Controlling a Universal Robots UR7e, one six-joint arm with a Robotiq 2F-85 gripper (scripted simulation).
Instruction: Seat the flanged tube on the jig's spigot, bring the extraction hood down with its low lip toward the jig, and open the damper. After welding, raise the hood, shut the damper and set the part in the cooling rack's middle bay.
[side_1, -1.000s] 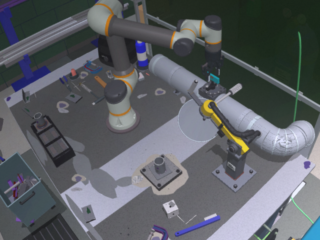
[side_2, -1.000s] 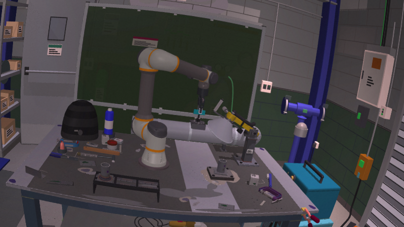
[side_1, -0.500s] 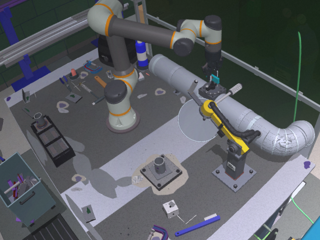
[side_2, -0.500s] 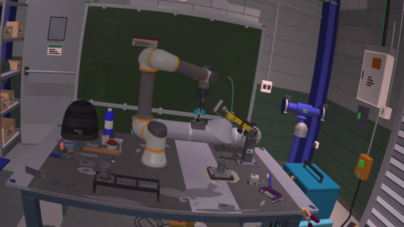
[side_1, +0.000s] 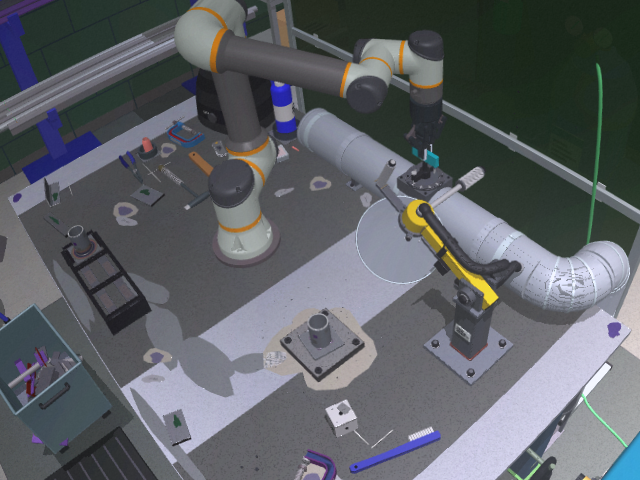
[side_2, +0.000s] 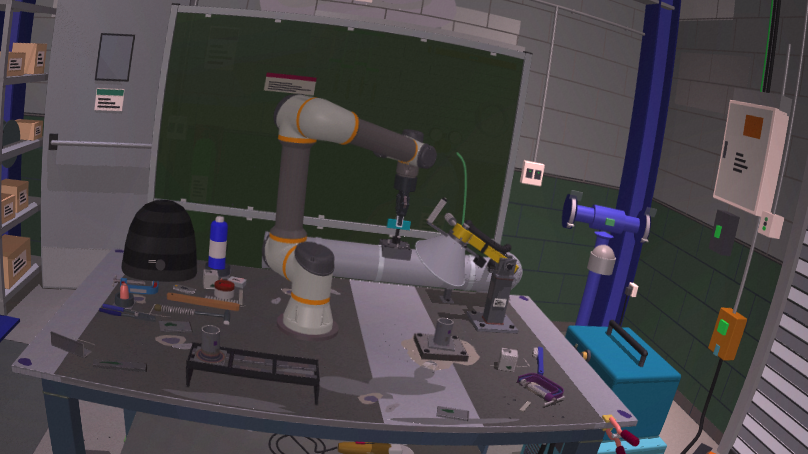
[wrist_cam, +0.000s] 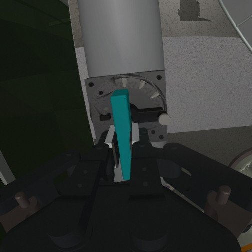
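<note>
The lower part of the teal damper handle (wrist_cam: 122, 132) is hidden between my fingers; it rises from the dark damper plate (side_1: 425, 182) on top of the grey duct (side_1: 362, 155). My gripper (side_1: 425, 157) stands directly above that plate and is closed around the teal handle (side_2: 398, 225). The extraction hood (side_1: 395, 240) hangs on its yellow arm (side_1: 455, 258), raised and tilted above the table. The jig (side_1: 321, 343) with its upright spigot stands at centre front. The flanged tube (side_1: 78, 238) sits at the far end of the cooling rack (side_1: 106, 281).
The grey duct runs across the back of the table and bends at the right. The hood arm's post (side_1: 469, 330) is bolted down right of the jig. A small grey box (side_1: 341, 417), a blue brush (side_1: 395, 451) and a clamp (side_2: 539, 387) lie near the front edge.
</note>
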